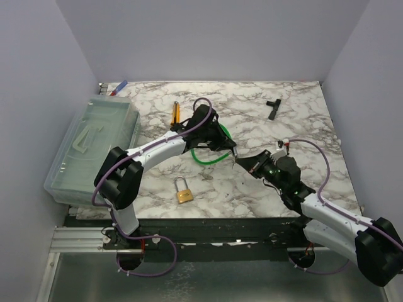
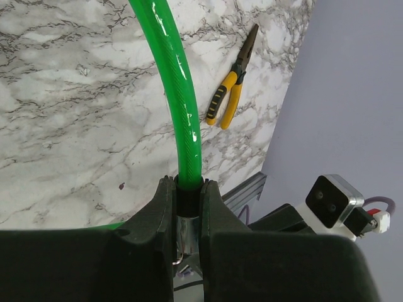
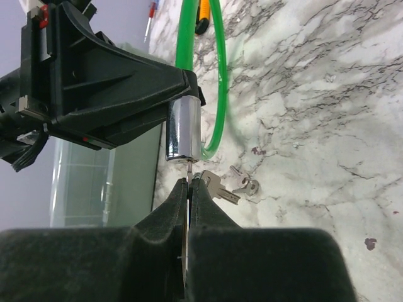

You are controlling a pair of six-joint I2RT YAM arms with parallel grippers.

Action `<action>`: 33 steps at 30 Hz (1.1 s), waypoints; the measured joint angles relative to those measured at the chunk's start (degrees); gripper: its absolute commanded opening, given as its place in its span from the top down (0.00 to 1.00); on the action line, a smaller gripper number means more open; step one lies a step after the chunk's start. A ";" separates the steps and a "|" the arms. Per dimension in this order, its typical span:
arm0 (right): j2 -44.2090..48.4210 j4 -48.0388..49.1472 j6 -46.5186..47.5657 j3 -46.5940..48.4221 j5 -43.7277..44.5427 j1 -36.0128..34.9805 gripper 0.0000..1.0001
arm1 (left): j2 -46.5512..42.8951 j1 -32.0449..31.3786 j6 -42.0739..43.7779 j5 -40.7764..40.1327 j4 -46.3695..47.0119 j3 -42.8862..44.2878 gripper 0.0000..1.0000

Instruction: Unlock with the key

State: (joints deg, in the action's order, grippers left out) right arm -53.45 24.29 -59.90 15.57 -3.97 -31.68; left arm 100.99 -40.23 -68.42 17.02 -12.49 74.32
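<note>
Key [image 3: 188, 168] is clamped edge-on in right hand [image 3: 189, 189], tip at cylinder [image 3: 183, 129] directly ahead, which left hand [image 2: 187, 198] clamps. Risk: slight misalignment could jam or bend the blade.

- green cable [image 2: 182, 82]: glossy, smooth plastic sheath
- lock barrel [image 3: 183, 129]: polished, mirror-bright metal
- key [image 3: 189, 167]: thin silvery metal
- tabletop [image 3: 327, 94]: smooth, marble-patterned, faint sheen
- left claw [image 2: 187, 189], right claw [image 3: 189, 187]: matt black plastic
- padlock [image 1: 183, 195]: brassy metal
</note>
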 measured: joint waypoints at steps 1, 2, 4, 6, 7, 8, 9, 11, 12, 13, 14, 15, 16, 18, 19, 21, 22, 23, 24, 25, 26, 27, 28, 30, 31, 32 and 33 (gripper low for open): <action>0.00 0.79 -0.63 -0.31 0.00 0.00 1.00 | -0.24 0.00 -0.02 0.07 0.09 -0.20 1.00; 0.00 1.66 -1.22 -0.57 0.00 0.00 1.00 | -0.55 0.04 -0.07 0.11 0.20 -0.42 1.00; 0.00 2.78 -2.23 -0.76 0.00 0.00 1.00 | -1.18 0.15 -0.28 0.15 0.72 -0.81 1.00; 0.09 3.96 -3.08 -0.94 0.00 0.00 1.00 | -1.84 0.33 -0.61 0.28 1.31 -1.22 1.00; 0.28 4.74 -3.67 -1.18 0.02 0.00 1.00 | -2.19 0.39 -0.85 0.42 1.77 -1.49 1.00; 0.46 5.29 -4.09 -1.38 0.00 0.00 1.00 | -2.56 0.48 -1.11 0.57 2.34 -1.86 1.00; 0.70 6.12 -4.61 -1.73 0.02 0.00 1.00 | -3.06 0.52 -1.38 0.76 3.06 -2.32 1.00; 1.05 8.24 -5.77 -2.67 0.02 0.00 1.00 | -4.02 0.59 -1.88 1.07 4.37 -3.32 1.00; 1.09 9.53 -6.38 -3.17 0.00 0.00 1.00 | -4.44 0.66 -2.16 1.22 5.03 -3.80 1.00; 1.07 10.88 -7.10 -3.63 0.02 0.00 1.00 | -5.11 0.74 -2.47 1.46 6.05 -4.59 1.00; 1.01 12.17 -7.85 -4.11 0.00 0.00 1.00 | -5.53 0.81 -2.75 1.64 6.62 -5.16 1.00; 0.87 13.57 -8.66 -4.57 -0.07 0.00 1.00 | -6.29 0.87 -3.04 1.77 7.69 -6.05 1.00; 0.55 15.23 -9.60 -5.14 -0.11 0.00 1.00 | -6.73 0.92 -3.23 1.86 8.33 -6.60 1.00; -0.52 18.82 -11.43 -6.19 -0.31 0.00 1.00 | -7.82 1.03 -3.67 1.99 10.25 -8.02 1.00; -1.29 20.70 -12.44 -6.62 -0.46 0.00 1.00 | -8.35 1.11 -3.80 2.10 11.23 -8.74 1.00; -3.15 24.55 -14.36 -7.32 -0.92 0.00 1.00 | -9.16 1.20 -4.09 2.10 12.96 -10.03 1.00; -3.82 25.79 -14.99 -7.52 -1.01 0.00 1.00 | -9.44 1.27 -4.22 2.10 13.81 -10.58 1.00; -4.72 27.36 -15.72 -7.72 -1.14 0.00 1.00 | -9.73 1.36 -4.39 2.10 14.62 -11.10 1.00; -5.68 29.03 -16.68 -7.85 -1.31 0.00 1.00 | -10.03 1.51 -4.57 2.16 15.50 -11.65 1.00; -6.29 30.05 -17.18 -7.91 -1.33 0.00 1.00 | -10.25 1.60 -4.74 2.21 16.33 -12.09 1.00; -6.88 31.12 -17.79 -7.93 -1.46 0.00 1.00 | -10.51 1.66 -4.90 2.25 17.09 -12.46 1.00; -7.34 32.02 -18.29 -7.96 -1.57 0.00 1.00 | -10.88 1.70 -4.96 2.23 17.81 -12.90 1.00; -7.72 32.89 -18.75 -7.96 -1.70 0.00 1.00 | -11.15 1.77 -5.07 2.25 18.32 -13.16 1.00; -8.28 34.62 -19.69 -7.93 -1.90 0.00 1.00 | -12.09 1.86 -5.20 2.25 19.50 -13.79 1.00; -8.50 35.47 -20.06 -7.93 -1.97 0.00 1.00 | -12.46 1.86 -5.25 2.25 19.82 -13.97 1.00; -8.72 36.37 -20.39 -7.93 -2.14 0.00 1.00 | -12.83 1.88 -5.27 2.23 20.20 -14.14 1.00; -8.90 37.18 -20.76 -7.93 -2.19 0.00 1.00 | -13.22 1.88 -5.29 2.25 20.59 -14.21 1.00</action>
State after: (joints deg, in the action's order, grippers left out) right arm -62.35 61.47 -80.66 7.64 -6.15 -31.68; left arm 87.77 -38.35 -73.71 19.27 8.10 60.12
